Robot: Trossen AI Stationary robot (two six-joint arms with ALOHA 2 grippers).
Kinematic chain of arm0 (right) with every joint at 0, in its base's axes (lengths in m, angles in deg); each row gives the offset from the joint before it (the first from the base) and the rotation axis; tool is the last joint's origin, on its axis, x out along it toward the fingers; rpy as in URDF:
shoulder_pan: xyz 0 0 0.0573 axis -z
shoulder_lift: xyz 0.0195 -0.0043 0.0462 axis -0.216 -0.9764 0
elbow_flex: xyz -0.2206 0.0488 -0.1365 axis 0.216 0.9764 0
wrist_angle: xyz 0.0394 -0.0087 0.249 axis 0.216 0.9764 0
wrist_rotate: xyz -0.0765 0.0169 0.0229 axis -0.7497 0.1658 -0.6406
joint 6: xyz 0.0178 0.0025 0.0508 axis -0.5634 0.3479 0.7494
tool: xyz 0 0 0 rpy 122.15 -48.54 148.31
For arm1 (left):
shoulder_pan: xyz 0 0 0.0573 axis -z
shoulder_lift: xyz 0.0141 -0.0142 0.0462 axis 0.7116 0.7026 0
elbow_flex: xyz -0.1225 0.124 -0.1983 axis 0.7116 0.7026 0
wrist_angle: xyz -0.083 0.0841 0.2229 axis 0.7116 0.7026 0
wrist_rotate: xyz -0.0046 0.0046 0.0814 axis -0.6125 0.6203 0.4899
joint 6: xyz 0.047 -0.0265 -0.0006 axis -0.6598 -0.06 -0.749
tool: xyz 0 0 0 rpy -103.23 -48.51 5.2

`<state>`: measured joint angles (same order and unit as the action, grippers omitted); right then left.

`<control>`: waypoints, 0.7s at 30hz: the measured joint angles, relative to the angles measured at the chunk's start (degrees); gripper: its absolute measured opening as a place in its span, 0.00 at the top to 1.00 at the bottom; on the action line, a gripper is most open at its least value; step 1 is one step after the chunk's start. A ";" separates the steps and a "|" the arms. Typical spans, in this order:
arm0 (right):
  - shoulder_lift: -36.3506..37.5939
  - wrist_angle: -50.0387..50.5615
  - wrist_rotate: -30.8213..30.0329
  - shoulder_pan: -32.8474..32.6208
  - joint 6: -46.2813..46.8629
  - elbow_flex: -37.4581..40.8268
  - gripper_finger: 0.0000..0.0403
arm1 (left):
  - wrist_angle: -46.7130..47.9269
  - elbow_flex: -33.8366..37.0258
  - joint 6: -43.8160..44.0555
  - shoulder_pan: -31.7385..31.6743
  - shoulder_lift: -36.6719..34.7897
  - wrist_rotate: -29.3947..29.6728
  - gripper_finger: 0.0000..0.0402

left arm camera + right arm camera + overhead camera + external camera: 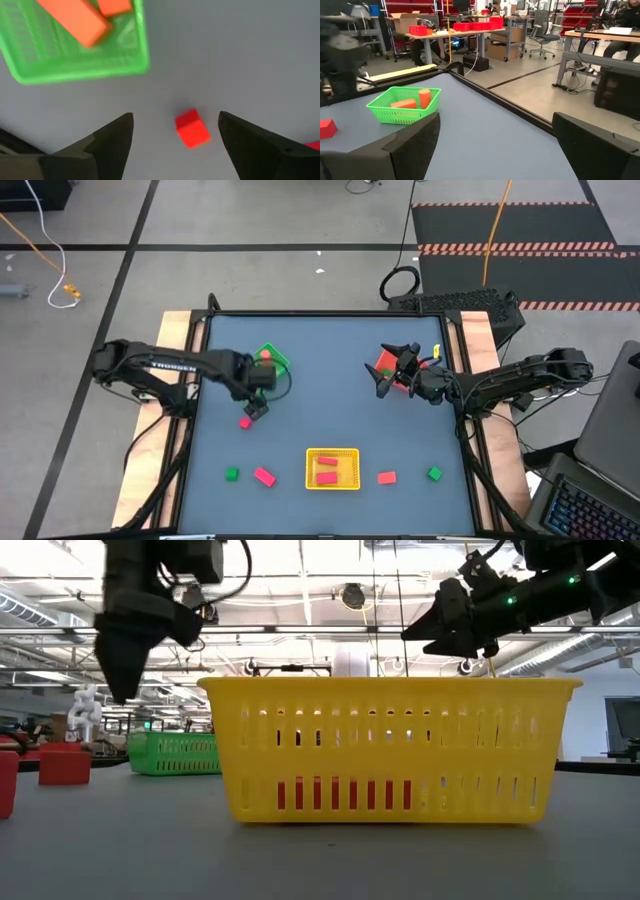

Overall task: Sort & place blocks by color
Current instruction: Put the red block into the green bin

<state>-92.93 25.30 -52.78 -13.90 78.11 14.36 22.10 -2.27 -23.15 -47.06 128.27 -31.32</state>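
My left gripper (252, 410) (175, 116) is open and hangs above the table, pointing down. A small red block (191, 128) (245, 422) lies on the table below the gap between its fingers, untouched. Just beyond stands the green tray (75, 70) (272, 361), with two salmon blocks (75, 20) inside. My right gripper (384, 372) (496, 120) is open and empty, held level above the red tray (380, 366). The yellow tray (332, 468) (390, 745) holds red and pink blocks. Loose blocks lie along the near edge: green (232, 473), pink (264, 476), salmon (387, 477), green (434, 473).
The yellow tray stands near the middle of the near edge. Open table lies between the green and red trays and in the centre. A raised black rim (330, 314) runs around the table. Beyond it are the workshop floor, desks and cables.
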 joint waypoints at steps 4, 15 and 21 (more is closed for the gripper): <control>0.00 0.01 0.02 -0.02 0.66 0.00 0.06 | 0.27 0.00 6.27 6.57 0.06 3.16 0.31; 0.00 -1.21 3.17 -0.07 1.71 0.00 0.06 | -0.85 5.61 20.57 15.78 -0.02 6.16 0.26; 0.00 -1.26 3.21 -0.07 1.48 0.00 0.06 | -10.84 12.29 22.82 16.02 -0.02 2.70 0.26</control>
<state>-92.93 24.04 -49.56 -13.97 79.60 14.36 11.26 10.03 -0.33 -31.03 128.25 -28.61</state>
